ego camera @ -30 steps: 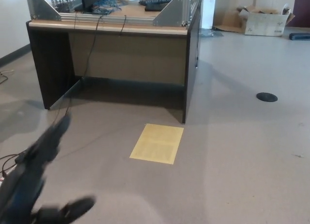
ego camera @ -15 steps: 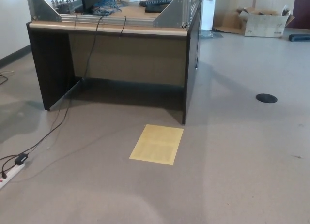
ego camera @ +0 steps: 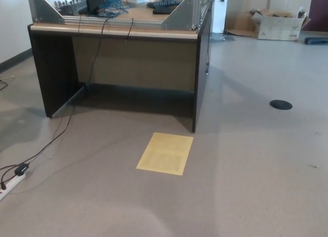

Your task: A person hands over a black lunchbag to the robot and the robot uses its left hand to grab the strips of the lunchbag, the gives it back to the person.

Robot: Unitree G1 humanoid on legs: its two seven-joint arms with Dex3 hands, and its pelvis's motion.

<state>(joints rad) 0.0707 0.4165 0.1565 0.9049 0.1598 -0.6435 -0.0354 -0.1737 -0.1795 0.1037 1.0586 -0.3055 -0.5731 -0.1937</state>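
No black lunchbag shows anywhere in the head view, and no person is in sight. Neither of my hands nor any part of my arms appears in the picture. The view takes in the grey floor (ego camera: 246,186) and the dark desk (ego camera: 123,63) ahead of me.
A yellow sheet (ego camera: 165,153) lies flat on the floor in front of the desk. A black cable and white power strip (ego camera: 11,181) run along the left edge. A round black floor plate (ego camera: 281,104) sits to the right, and a cardboard box (ego camera: 279,25) stands far back.
A second ago my left hand and forearm blurred across the lower left; they dropped out of the picture half a second ago and stay out. The camera tipped very slightly.
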